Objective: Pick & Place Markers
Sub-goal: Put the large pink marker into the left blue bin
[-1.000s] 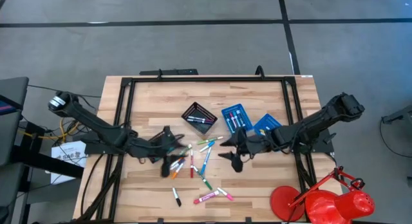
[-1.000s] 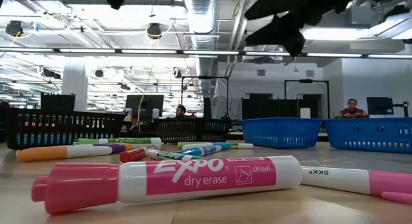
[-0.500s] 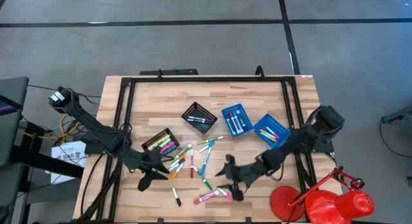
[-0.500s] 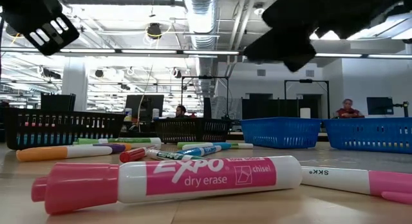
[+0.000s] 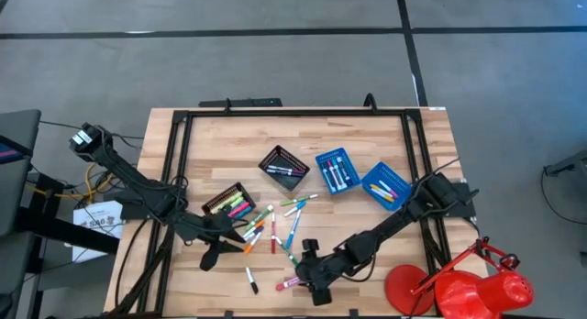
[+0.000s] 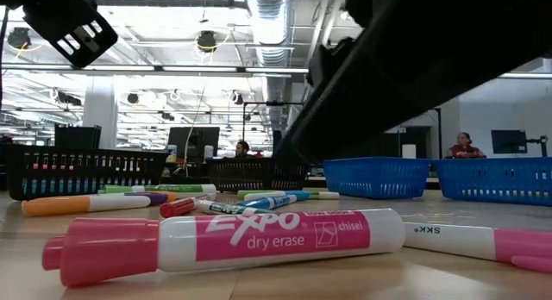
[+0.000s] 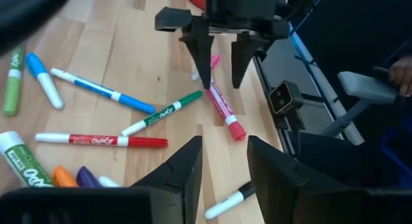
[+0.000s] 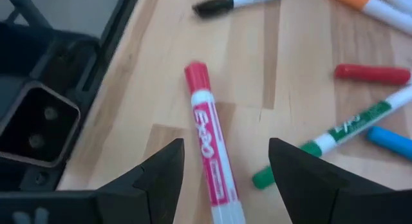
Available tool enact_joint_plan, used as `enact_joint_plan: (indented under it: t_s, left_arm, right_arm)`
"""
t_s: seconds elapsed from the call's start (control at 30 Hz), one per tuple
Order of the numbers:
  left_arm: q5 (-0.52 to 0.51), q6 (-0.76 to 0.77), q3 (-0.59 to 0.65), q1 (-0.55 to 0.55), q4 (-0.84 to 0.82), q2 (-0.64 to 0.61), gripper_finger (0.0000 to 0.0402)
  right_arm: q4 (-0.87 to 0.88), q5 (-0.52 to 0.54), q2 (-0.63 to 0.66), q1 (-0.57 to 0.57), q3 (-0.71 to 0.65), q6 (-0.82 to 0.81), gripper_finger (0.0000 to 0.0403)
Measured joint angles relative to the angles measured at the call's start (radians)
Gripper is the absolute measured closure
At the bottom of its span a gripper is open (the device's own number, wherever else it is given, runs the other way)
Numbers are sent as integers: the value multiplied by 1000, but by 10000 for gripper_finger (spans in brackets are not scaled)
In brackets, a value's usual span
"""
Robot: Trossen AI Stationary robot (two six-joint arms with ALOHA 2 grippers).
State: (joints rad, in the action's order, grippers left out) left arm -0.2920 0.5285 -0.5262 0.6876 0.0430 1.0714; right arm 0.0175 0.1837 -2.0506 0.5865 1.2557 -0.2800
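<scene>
— How far along?

— I see four trays (image 5: 332,169) part filled; a dozen or so markers (image 5: 275,229) lie loose mid-table.

— Grippers?

— My right gripper (image 5: 310,275), jaws apart, hangs over a pink marker (image 8: 209,141); left gripper (image 5: 216,249) empty, jaws apart, beside the pile.

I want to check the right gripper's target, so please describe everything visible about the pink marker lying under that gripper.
The pink marker is a short pen with a pink cap, a white band and a pink "Expo" label on its barrel; it looks like plastic. It is capped and lies flat on the wooden table near the front edge, touching no other marker. The right gripper hangs just above it, fingers open on either side, not gripping it.
</scene>
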Motion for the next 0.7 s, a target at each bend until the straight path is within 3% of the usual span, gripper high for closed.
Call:
enact_joint_plan:
  t_s: [0.13,0.7]
  left_arm:
    - [0,0,0,0,3,1,283]
    - [0,0,0,0,7,1,283]
  right_arm:
    - [24,-4,0,1,1,-6,201]
    - [39,-10,-54,-14,-1,33,336]
